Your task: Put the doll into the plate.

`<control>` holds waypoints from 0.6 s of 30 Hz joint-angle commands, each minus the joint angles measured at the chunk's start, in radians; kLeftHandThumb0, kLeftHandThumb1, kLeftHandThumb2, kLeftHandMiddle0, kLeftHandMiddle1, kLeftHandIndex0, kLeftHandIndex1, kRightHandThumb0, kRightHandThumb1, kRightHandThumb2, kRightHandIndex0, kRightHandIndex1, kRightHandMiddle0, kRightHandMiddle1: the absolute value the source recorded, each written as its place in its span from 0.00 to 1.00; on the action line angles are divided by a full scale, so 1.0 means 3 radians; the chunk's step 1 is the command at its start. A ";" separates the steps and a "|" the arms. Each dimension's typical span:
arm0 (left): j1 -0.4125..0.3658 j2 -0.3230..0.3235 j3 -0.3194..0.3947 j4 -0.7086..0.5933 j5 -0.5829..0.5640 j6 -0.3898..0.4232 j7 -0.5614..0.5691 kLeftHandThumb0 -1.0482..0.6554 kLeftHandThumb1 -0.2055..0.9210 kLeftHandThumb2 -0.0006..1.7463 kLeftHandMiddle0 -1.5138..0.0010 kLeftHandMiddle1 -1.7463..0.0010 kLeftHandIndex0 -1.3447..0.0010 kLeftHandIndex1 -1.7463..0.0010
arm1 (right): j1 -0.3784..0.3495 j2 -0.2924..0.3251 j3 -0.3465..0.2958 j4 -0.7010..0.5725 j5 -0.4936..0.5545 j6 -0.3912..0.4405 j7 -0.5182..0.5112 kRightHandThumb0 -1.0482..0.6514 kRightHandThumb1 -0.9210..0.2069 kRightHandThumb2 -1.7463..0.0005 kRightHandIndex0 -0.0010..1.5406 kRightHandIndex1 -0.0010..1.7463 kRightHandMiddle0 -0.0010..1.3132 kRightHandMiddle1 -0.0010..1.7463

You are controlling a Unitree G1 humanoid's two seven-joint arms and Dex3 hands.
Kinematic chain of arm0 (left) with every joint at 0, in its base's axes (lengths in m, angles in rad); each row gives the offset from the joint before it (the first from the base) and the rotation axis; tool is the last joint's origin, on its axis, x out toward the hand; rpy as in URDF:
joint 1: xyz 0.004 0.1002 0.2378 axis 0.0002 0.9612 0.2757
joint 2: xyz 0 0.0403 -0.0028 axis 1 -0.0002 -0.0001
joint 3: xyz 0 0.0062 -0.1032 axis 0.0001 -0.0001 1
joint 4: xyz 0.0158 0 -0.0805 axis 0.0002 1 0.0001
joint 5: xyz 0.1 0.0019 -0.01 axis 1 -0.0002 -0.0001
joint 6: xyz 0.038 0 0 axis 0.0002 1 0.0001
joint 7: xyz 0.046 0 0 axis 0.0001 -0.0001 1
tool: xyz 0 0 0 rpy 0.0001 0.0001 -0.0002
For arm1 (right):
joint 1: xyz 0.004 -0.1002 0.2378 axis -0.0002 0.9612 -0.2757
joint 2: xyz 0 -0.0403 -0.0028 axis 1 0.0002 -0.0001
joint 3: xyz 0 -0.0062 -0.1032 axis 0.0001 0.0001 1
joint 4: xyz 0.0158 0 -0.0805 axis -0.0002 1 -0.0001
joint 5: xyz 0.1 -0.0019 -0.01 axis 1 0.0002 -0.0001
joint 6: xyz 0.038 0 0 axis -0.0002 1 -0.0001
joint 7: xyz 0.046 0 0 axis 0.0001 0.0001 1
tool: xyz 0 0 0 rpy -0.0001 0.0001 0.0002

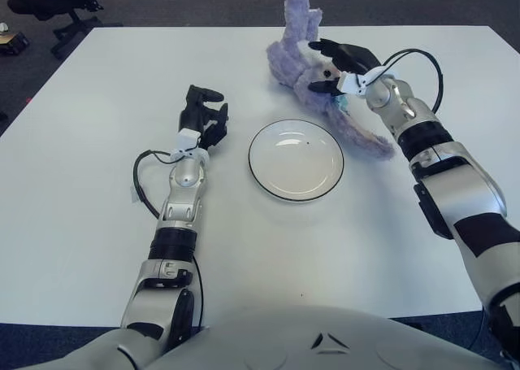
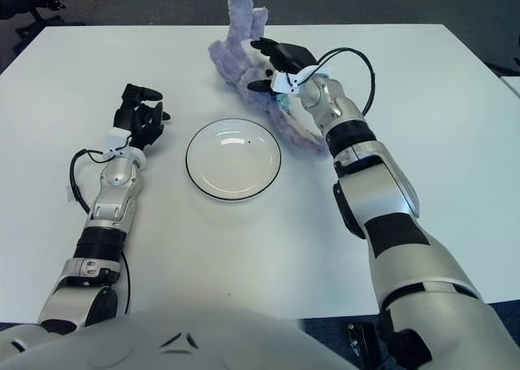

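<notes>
A purple plush rabbit doll (image 1: 294,71) lies on the white table, just behind and to the right of the plate, one ear sticking up and a long limb (image 1: 365,137) trailing toward the right. The white plate (image 1: 295,163) with a dark rim stands mid-table with nothing in it. My right hand (image 1: 327,64) is over the doll's head, fingers spread on either side of it and not closed around it. My left hand (image 1: 203,114) shows to the left of the plate, its fingers loosely curled and holding nothing.
A black office chair (image 1: 49,0) stands on the floor beyond the table's far left corner. A black cable (image 1: 140,183) loops beside my left forearm. The table's far edge runs just behind the doll.
</notes>
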State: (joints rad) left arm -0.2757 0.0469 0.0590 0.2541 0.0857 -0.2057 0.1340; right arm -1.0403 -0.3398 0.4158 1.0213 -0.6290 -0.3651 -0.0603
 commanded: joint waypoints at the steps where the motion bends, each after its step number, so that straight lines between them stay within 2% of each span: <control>1: 0.0022 0.0003 0.0006 0.0047 0.0019 -0.0023 0.0029 0.41 1.00 0.28 0.68 0.10 0.83 0.01 | -0.0100 -0.0054 0.0107 0.0031 -0.0155 -0.0040 -0.0134 0.10 0.00 0.75 0.16 0.00 0.18 0.06; 11: 0.0014 0.0006 0.0008 0.0057 0.0017 -0.0030 0.0027 0.41 1.00 0.28 0.67 0.10 0.83 0.01 | -0.0123 -0.0070 0.0215 0.0068 -0.0288 -0.0034 -0.0237 0.10 0.00 0.75 0.16 0.00 0.18 0.05; 18: 0.0008 0.0010 0.0009 0.0064 0.0017 -0.0038 0.0026 0.41 1.00 0.28 0.67 0.10 0.83 0.01 | -0.0117 -0.0076 0.0289 0.0066 -0.0358 0.0018 -0.0155 0.10 0.00 0.75 0.11 0.00 0.17 0.05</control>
State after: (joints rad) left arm -0.2772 0.0476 0.0592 0.2580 0.0857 -0.2065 0.1340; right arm -1.0503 -0.3477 0.4929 1.0364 -0.7216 -0.3653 -0.1154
